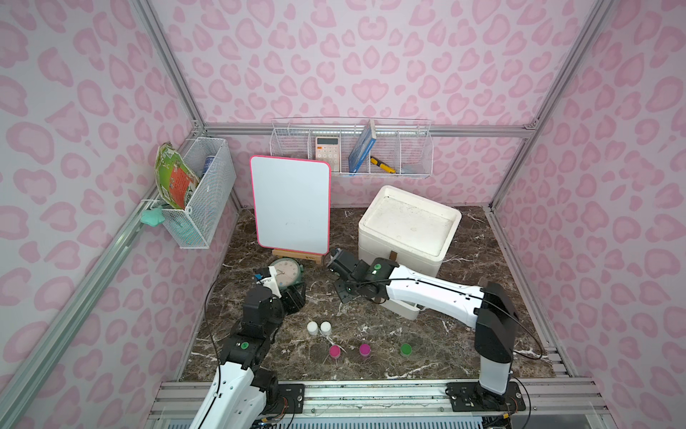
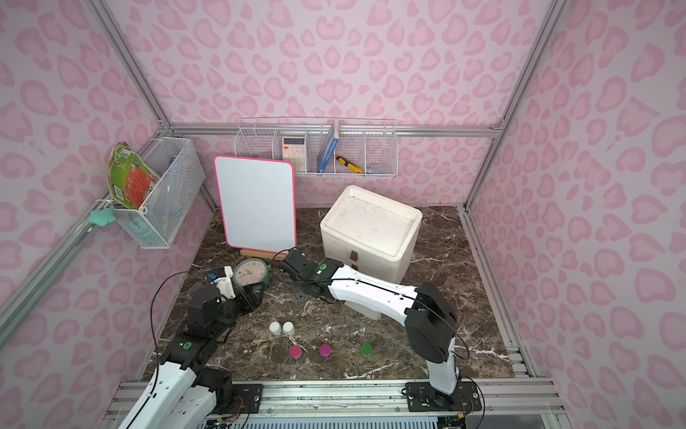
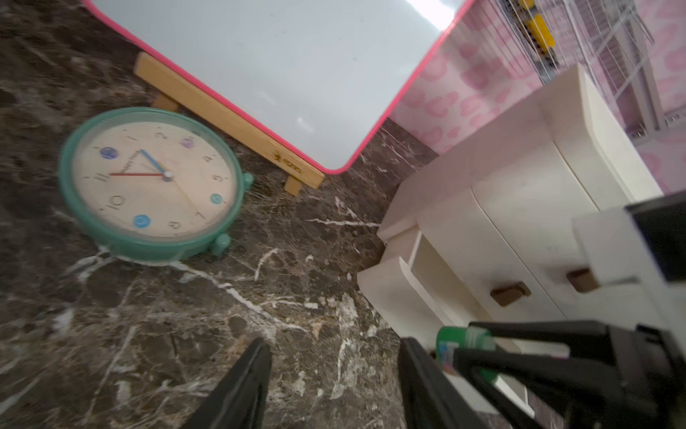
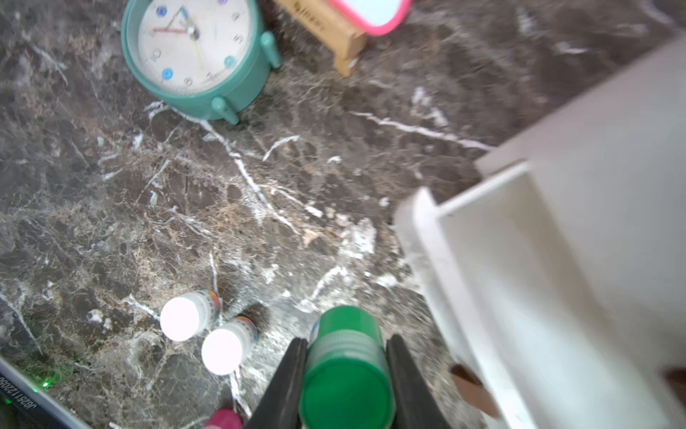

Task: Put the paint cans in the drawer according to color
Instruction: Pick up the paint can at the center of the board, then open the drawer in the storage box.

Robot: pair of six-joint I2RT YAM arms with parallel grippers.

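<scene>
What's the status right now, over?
Right gripper shut on green can, beside the open bottom drawer. Left gripper open, empty, near the clock. Nothing between can and drawer.

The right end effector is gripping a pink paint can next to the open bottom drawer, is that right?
No. The paint can in the right end effector is green, not pink; the right wrist view shows it. It is gripped next to the open bottom drawer.
</scene>
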